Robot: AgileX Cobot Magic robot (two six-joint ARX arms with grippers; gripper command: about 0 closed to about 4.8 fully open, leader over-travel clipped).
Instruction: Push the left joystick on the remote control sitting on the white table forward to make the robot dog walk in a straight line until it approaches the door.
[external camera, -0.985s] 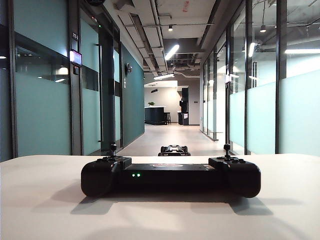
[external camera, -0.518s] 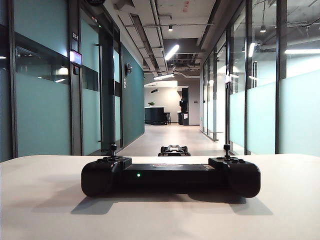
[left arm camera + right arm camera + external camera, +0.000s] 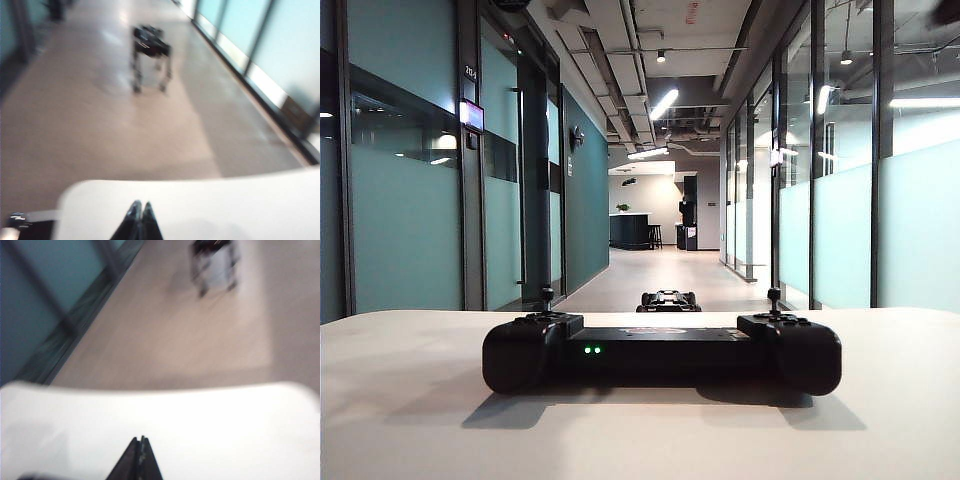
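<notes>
While the remote control (image 3: 662,352) sits unmoved, two green lights lit again, both tools (image 3: 140,211) (image 3: 139,444) closed above the white table (image 3: 410,400).

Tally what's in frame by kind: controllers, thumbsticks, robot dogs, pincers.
Remote control: 1, on the white table
Thumbsticks: 2, left joystick and right joystick
Robot dog: 1, on the corridor floor beyond the table
Pincers: 2, left pincer and right pincer, both shut, above the table
Total: 6
</notes>
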